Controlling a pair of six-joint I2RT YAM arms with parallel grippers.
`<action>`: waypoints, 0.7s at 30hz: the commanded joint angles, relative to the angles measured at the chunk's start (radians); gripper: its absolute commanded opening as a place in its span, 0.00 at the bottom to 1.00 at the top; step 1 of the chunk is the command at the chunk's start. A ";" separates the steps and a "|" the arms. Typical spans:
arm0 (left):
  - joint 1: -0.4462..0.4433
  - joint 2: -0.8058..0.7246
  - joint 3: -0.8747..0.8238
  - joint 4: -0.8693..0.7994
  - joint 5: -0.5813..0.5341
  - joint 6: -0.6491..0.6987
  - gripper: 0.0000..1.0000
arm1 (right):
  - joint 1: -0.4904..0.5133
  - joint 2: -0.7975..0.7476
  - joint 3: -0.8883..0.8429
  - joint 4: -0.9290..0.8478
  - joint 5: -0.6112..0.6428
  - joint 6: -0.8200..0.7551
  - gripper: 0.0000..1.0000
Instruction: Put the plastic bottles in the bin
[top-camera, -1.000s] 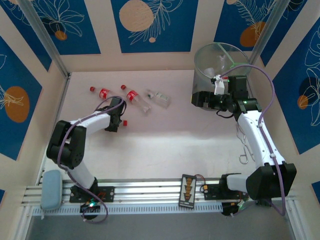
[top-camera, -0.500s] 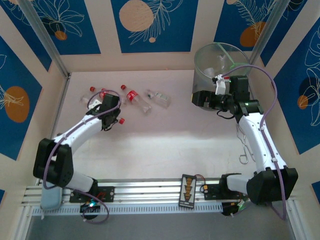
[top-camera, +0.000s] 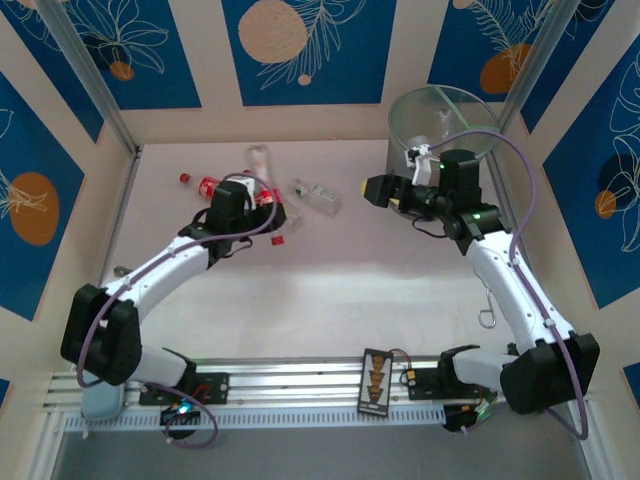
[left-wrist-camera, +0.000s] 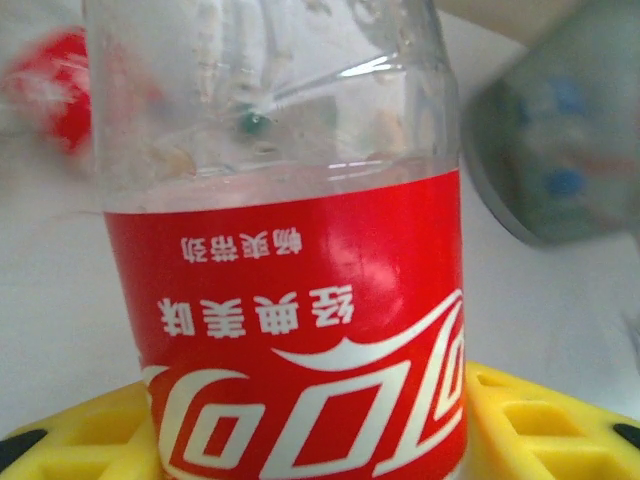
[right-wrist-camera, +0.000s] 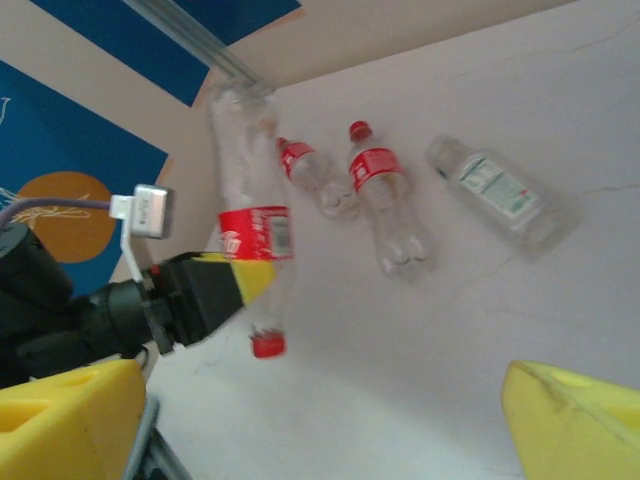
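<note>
Pale pink desk (top-camera: 330, 300), blue-panelled walls (top-camera: 300, 70); my left jaws grip a red-label bottle (left-wrist-camera: 300, 330), my right jaws stand open.

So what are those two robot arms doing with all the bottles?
They are clearing plastic bottles into the bin. The left gripper is shut on a red-labelled bottle and holds it up above the table. The right gripper is open and empty, next to the bin. Three more bottles lie on the table: a small red-capped one, a longer red-capped one and a clear white-labelled one.
</note>
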 joint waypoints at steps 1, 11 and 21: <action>-0.041 0.042 0.012 0.116 0.267 0.111 0.00 | 0.048 0.058 -0.005 0.074 -0.016 0.071 0.88; -0.121 0.068 0.043 0.121 0.439 0.230 0.00 | 0.072 0.242 0.077 0.136 0.007 0.073 0.84; -0.158 0.081 0.083 0.039 0.444 0.289 0.00 | 0.034 0.419 0.237 0.110 -0.156 0.023 0.80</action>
